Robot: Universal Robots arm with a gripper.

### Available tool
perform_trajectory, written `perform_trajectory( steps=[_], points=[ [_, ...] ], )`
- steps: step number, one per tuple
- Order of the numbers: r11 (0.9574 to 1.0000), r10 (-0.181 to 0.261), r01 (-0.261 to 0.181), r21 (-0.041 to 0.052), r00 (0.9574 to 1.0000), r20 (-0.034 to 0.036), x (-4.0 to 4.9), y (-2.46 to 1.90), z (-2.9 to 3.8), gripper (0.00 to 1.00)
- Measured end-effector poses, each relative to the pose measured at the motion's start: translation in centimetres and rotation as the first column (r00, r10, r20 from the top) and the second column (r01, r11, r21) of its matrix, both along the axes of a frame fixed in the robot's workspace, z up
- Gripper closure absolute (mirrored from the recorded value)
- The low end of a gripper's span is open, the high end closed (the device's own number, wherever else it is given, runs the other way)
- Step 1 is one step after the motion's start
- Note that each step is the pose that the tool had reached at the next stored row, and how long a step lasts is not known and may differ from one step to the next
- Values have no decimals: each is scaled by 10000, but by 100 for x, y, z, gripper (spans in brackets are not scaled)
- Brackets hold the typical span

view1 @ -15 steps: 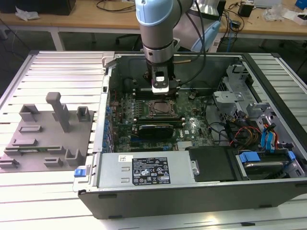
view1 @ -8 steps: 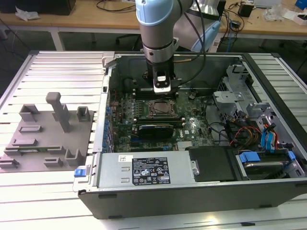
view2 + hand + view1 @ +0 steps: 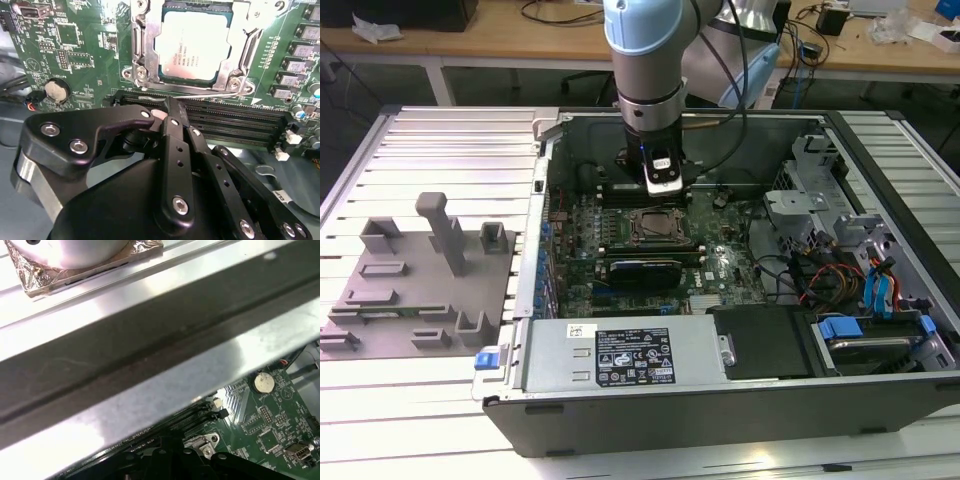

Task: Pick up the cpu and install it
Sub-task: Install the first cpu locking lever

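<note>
The cpu [image 3: 192, 47], a silvery square chip, lies flat inside the metal-framed socket [image 3: 137, 45] on the green motherboard [image 3: 75, 50]. The socket frame lies closed around it. In the exterior view the socket [image 3: 655, 228] sits mid-board inside the open computer case [image 3: 720, 400]. My gripper [image 3: 662, 190] hangs just behind the socket, over the black memory slots [image 3: 240, 120]. In the second wrist view the gripper [image 3: 169, 107] is apart from the cpu, with nothing visible held in it. Its black linkage [image 3: 170, 460] also shows in the first wrist view.
A grey plastic fixture tray [image 3: 420, 280] lies on the slatted table at the exterior view's left. Drive cages and cables [image 3: 840, 260] fill the case's right side. A coin battery [image 3: 56, 91] sits on the board. The case's metal wall [image 3: 150, 365] runs close by the wrist.
</note>
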State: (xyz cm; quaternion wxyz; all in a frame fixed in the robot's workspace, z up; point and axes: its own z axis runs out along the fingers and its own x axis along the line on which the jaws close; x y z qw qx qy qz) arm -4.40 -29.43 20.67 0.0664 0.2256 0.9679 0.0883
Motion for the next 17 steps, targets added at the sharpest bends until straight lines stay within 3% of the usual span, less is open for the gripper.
perform_trajectory(
  steps=[4, 7, 12, 15, 17],
  points=[
    [10000, -2, 2, -19, 10000, 1, -1, -14, -14, 89],
    [9996, 290, -290, -19, 9996, 14, 0, -13, -22, 89],
    [9969, 793, -792, -27, 9968, 116, -3, -14, -31, 89],
    [9947, 1021, -1019, -105, 9945, 234, -30, -16, -32, 89],
    [9944, 1053, -1050, -118, 9941, 242, -34, -16, -32, 89]
  ],
)
